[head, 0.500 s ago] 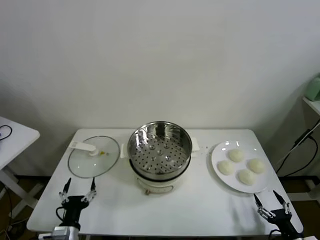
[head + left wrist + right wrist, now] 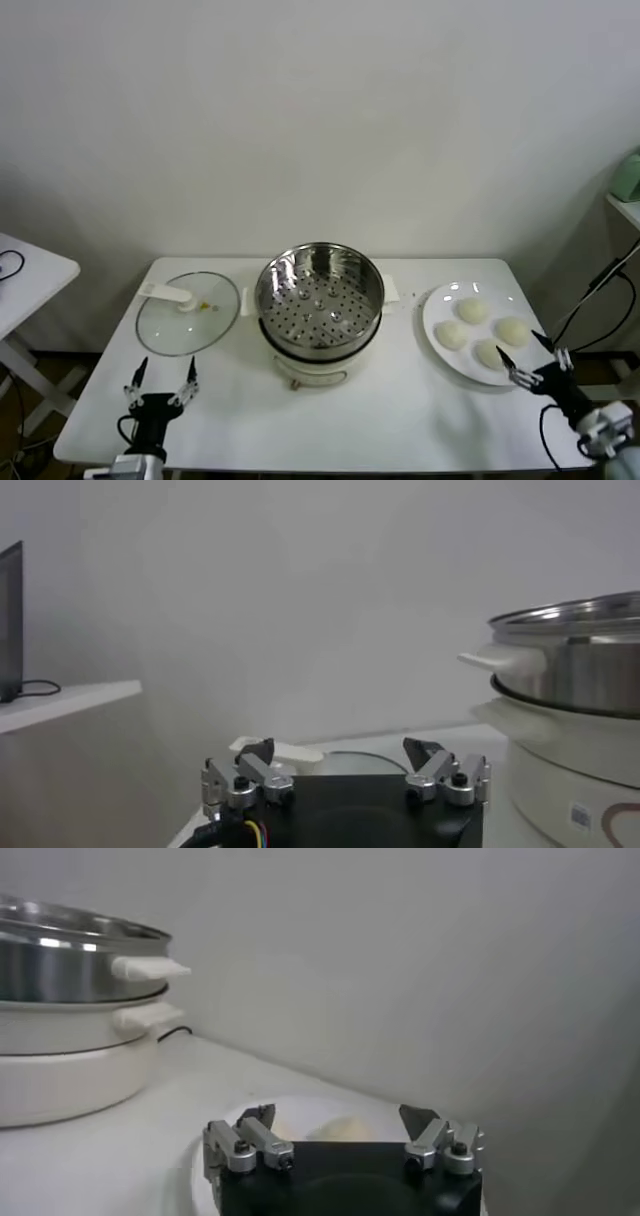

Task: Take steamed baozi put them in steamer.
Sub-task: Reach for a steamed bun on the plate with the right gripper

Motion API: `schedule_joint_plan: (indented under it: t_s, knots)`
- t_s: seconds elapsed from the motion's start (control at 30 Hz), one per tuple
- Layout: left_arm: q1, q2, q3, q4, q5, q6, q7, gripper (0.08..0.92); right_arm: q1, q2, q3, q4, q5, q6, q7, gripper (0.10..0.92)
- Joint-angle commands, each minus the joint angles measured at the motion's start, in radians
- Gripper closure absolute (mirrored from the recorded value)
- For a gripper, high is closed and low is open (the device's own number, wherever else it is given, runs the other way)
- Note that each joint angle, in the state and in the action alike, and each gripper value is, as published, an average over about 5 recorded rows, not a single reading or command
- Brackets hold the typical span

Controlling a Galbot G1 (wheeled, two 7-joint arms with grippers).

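The steamer (image 2: 320, 300) stands empty near the middle of the white surface (image 2: 400, 420), its perforated floor bare, resting on a white base whose upper part is partly hidden by the pot's rim in the head view. Four steamed baozi (image 2: 483, 332) lie together on a white plate (image 2: 437, 308) to the robot's right of the steamer, well apart from it. The right gripper (image 2: 525, 357) hovers at the plate's near right edge with its fingers spread wide, holding nothing; its tips overlap the nearest bun in the head view, though whether they touch it is hard to judge. In the right wrist view the buns show only as pale shapes mostly hidden behind the gripper body, and the steamer is cut off at the frame's edge. The left gripper (image 2: 161, 380) waits near the front left of the surface, fingers spread, just in front of a flat glass lid (image 2: 188, 312).
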Motion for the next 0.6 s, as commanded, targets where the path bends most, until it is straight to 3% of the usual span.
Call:
schedule_joint_plan:
  t_s: [0.03,0.33,0.6]
  knots:
    - [0.004,-0.005,0.007,-0.026,-0.017,0.020,-0.006,0.177,0.416,-0.361,-0.309,-0.137,-0.065,-0.095,-0.224,0.203]
    - [-0.001,-0.004,0.007,-0.039,-0.027,0.034,-0.002,0.177,1.115,-0.371,-0.967,-0.362,-0.266,-0.060,-0.582,0.203]
    - [-0.007,0.002,0.002,-0.039,-0.030,0.043,-0.001,0.177,1.596,-0.143,-1.385,-0.693,-0.456,0.052,-0.789,0.203]
